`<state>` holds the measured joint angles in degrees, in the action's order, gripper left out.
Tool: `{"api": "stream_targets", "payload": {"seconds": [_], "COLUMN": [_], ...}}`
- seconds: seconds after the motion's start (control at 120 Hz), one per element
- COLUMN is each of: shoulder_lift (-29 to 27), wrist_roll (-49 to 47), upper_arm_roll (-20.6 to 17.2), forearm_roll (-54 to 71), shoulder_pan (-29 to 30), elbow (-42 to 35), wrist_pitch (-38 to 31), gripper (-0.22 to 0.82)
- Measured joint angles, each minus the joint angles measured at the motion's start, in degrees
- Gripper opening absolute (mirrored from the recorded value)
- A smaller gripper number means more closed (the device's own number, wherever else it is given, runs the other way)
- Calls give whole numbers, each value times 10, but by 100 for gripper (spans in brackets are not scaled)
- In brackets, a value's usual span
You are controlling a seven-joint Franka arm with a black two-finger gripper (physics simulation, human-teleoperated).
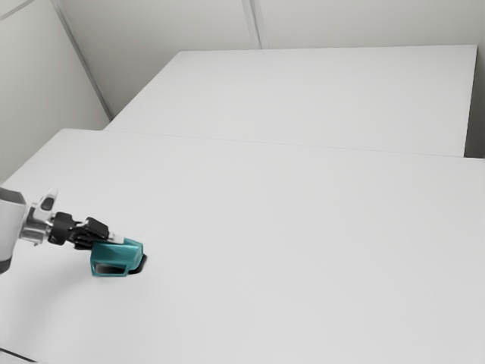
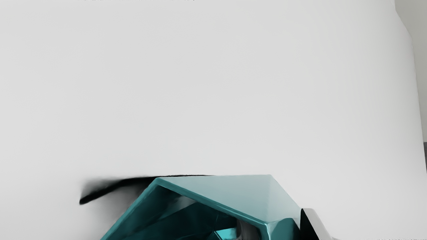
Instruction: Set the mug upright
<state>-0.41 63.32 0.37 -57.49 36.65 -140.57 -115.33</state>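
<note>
- Mug (image 1: 117,256): teal, faceted, tipped over w/ its mouth off to one side, at ext. view's left, nr the arm (image 1: 9,221).
- Gripper (image 1: 114,238): right at mug's upper side; can't tell how far open, or whether it has any hold.
- Biggest risk, my judgement: mug rolls or flops back over, if it's turned w/ weak or no grip.
- Next: mug ends up leaning, not on its base, if the turn stops short or it's let go too high.
- Lesser: mug skids, if gripper pushes sideways rather than lifts.
- Room: pale walls (image 1: 159,26), thin seams.
- Far surface (image 1: 318,95): pale, flat, beyond the nr one.
- Table (image 1: 303,243): white, plain; looks smooth, so poss. slippery.
- Dark line (image 1: 17,355): thin, at ext. view's lower left.
- Black shadow (image 2: 110,190): beside mug; can't tell if mug is lifted a bit.
</note>
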Motion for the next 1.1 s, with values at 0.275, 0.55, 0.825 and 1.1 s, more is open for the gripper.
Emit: {"api": "stream_targets", "payload": {"seconds": [0.275, 0.55, 0.825, 1.1], "shoulder_lift": [-21, -22, -19, -18], "wrist_roll": [-6, -54, -140, -229], "upper_arm_roll": [-60, -123, -125, -23], "forearm_roll": [4, 118, 270, 363], "shoulder_pan": [40, 28, -51, -191], "elbow": [34, 116, 165, 179], "wrist_pitch": [1, 0, -4, -14], "gripper": [-14, -17, -18, -18]}}
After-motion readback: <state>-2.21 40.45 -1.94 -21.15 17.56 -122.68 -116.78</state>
